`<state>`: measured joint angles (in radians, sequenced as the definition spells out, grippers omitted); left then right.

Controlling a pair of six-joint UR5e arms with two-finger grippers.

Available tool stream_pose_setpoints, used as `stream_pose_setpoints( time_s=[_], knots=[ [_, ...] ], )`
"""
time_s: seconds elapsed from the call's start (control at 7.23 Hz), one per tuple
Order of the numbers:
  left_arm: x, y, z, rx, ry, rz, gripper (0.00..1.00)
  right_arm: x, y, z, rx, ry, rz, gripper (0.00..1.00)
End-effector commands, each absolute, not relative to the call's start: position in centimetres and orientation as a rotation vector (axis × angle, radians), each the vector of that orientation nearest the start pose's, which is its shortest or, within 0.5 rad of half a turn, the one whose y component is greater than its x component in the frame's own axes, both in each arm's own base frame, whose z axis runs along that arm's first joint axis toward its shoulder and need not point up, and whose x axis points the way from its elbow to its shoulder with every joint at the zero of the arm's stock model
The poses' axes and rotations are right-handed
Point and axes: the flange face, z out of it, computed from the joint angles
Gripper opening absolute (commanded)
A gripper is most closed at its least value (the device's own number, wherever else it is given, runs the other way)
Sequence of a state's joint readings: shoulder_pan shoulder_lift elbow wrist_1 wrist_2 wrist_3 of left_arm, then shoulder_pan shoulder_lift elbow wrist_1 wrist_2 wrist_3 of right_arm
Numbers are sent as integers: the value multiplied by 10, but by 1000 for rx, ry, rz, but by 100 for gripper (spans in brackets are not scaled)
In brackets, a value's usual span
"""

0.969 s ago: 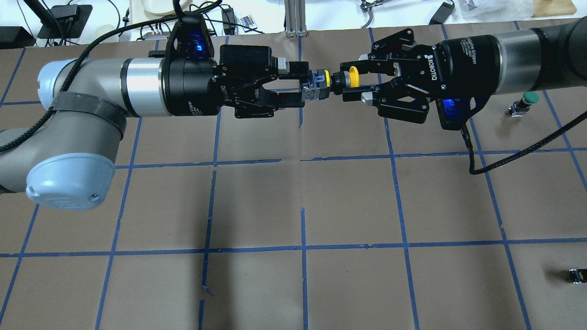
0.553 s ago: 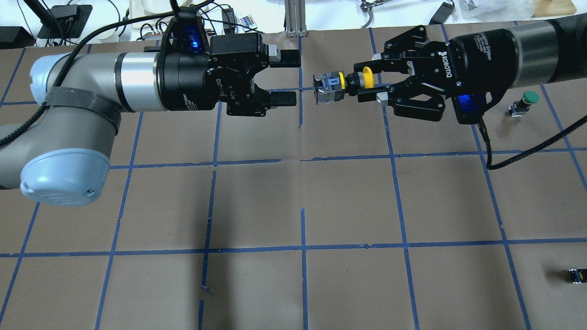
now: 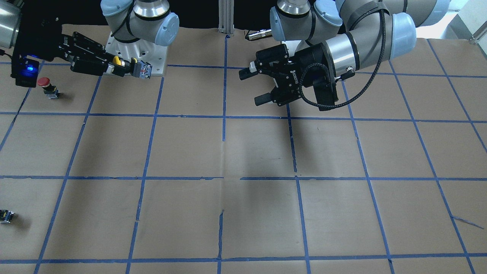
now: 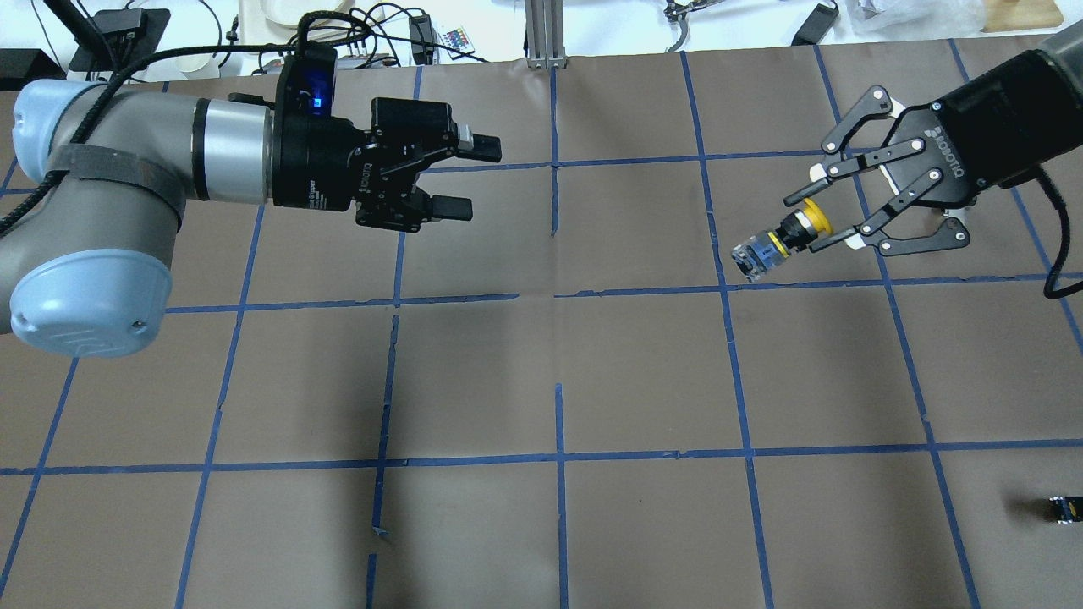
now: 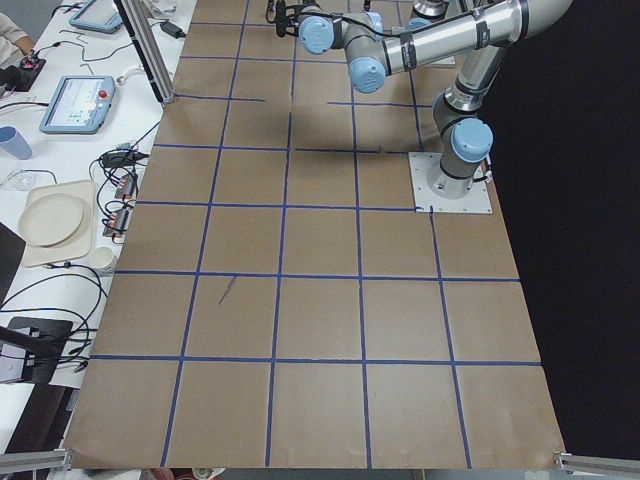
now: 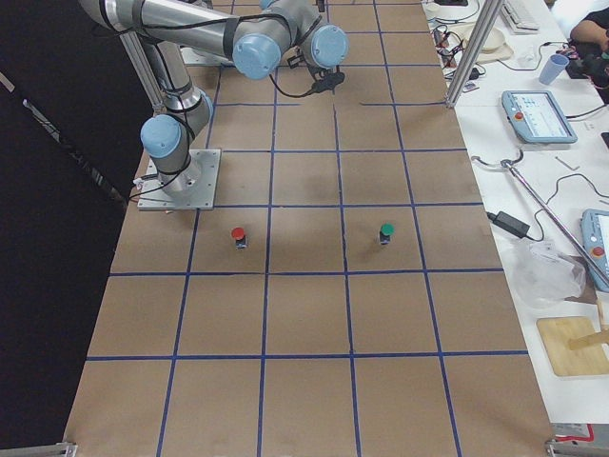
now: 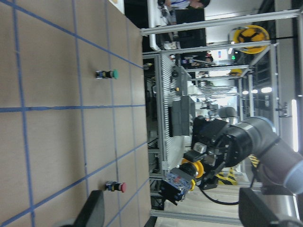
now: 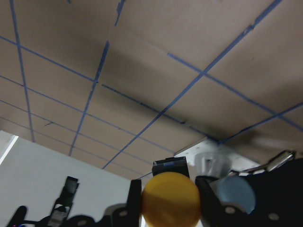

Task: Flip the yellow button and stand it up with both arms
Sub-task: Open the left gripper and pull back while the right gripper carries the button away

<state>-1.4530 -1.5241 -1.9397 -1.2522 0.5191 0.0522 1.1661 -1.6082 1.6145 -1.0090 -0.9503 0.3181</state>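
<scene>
My right gripper point(image 4: 808, 224) is shut on the yellow button point(image 4: 783, 239) and holds it in the air over the table's right side. The yellow cap sits between the fingers and the black-and-grey block points down-left. The button also shows in the front view point(image 3: 133, 68), in the left wrist view point(image 7: 182, 178), and as a yellow cap in the right wrist view point(image 8: 170, 198). My left gripper point(image 4: 472, 178) is open and empty, well to the left of the button. It also shows in the front view point(image 3: 253, 86).
A red-capped button point(image 3: 45, 84) stands near the right arm, and also shows in the right side view point(image 6: 238, 236). A green-capped button point(image 6: 385, 231) stands farther out on the table. The red-capped button's small black-grey block point(image 4: 1062, 507) stands at the near right. Brown paper point(image 4: 558, 364) with blue tape lines covers the table.
My left gripper opened, let go of the button's block and pulled back to the left. My right gripper carried the button to the right and lower, tilting its block downward.
</scene>
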Motion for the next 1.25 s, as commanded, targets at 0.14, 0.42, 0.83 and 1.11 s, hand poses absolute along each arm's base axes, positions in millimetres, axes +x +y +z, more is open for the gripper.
stream_pose_setpoints(
  time_s=[0.14,0.42,0.83,1.11],
  knots=[
    [-121,-505,396,69,-2689,91,100,-60,-456,453,586,2630,418,0],
    [-106,-512,431,39,-2985,-67,100,-90,-460,456,48,2895,274,0],
    [-127,-500,514,-95,-3160,-181,100,-130,-482,439,-621,2920,132,0],
    [-129,-508,513,-134,-3131,-92,100,-196,-484,410,-967,2850,33,0]
  ],
)
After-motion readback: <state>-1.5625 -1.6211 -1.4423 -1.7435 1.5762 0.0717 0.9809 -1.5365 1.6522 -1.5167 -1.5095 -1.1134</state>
